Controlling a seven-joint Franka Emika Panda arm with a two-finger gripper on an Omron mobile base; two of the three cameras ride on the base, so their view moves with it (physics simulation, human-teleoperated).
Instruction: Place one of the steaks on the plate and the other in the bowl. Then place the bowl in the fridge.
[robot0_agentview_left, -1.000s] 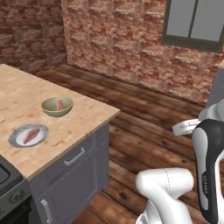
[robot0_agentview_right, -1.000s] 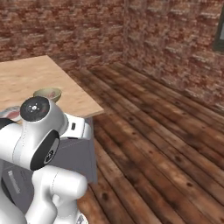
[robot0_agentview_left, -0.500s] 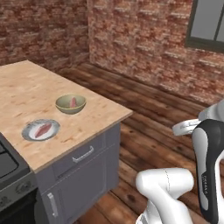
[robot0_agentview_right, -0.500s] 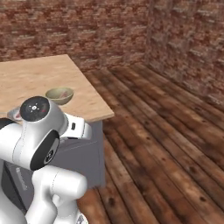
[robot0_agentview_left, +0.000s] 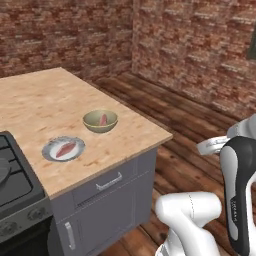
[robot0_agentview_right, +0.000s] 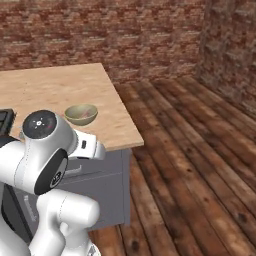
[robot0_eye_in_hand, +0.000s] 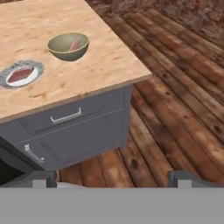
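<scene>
1. The gripper (robot0_eye_in_hand: 112, 177) hangs low in front of the cabinet, jaws spread wide and empty, well apart from the counter (robot0_eye_in_hand: 100, 57).
2. A grey drawer (robot0_eye_in_hand: 65, 116) with a silver handle sits under the counter edge.
3. On the counter, the plate (robot0_agentview_left: 63, 149) carries one steak (robot0_agentview_left: 65, 149), beside the black stove (robot0_agentview_left: 15, 180).
4. Just beyond it, near but apart, the bowl (robot0_agentview_left: 100, 121) holds the other steak (robot0_agentview_left: 103, 119) leaning against its inner wall.
5. Brick walls (robot0_agentview_left: 190, 45) stand behind.
</scene>
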